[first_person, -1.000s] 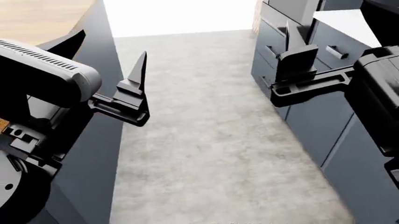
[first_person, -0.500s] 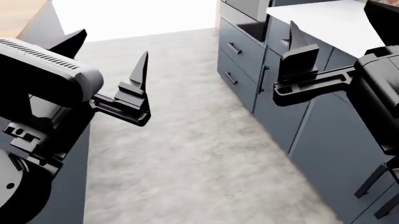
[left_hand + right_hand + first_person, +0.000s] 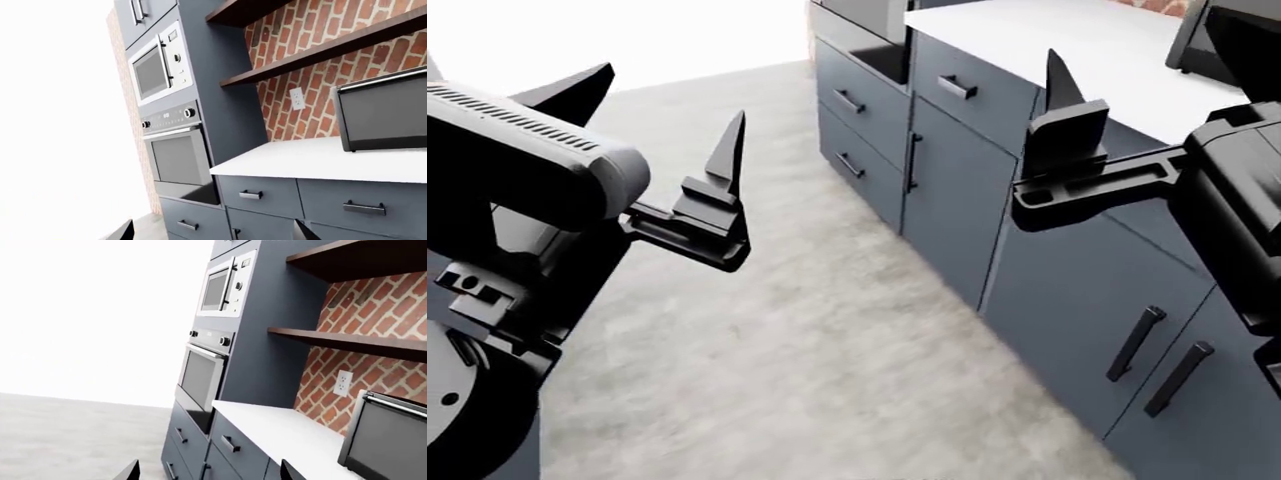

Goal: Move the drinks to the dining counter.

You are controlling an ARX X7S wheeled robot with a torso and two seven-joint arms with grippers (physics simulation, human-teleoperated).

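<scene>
Looks like the searching step: both hands, left hand (image 3: 657,120) and right hand (image 3: 1052,85), are wide open and empty. No drinks or dining counter visible, just the white-topped surface (image 3: 1054,45). Next move: find the bottles.

No legible text, label, brand, number or sign appears in any view. The grey built-in microwave (image 3: 158,67) at the upper left of the left wrist view and the grey wall oven's control panel with round knobs (image 3: 212,337) at centre of the right wrist view carry only small marks, too fine to read.
</scene>
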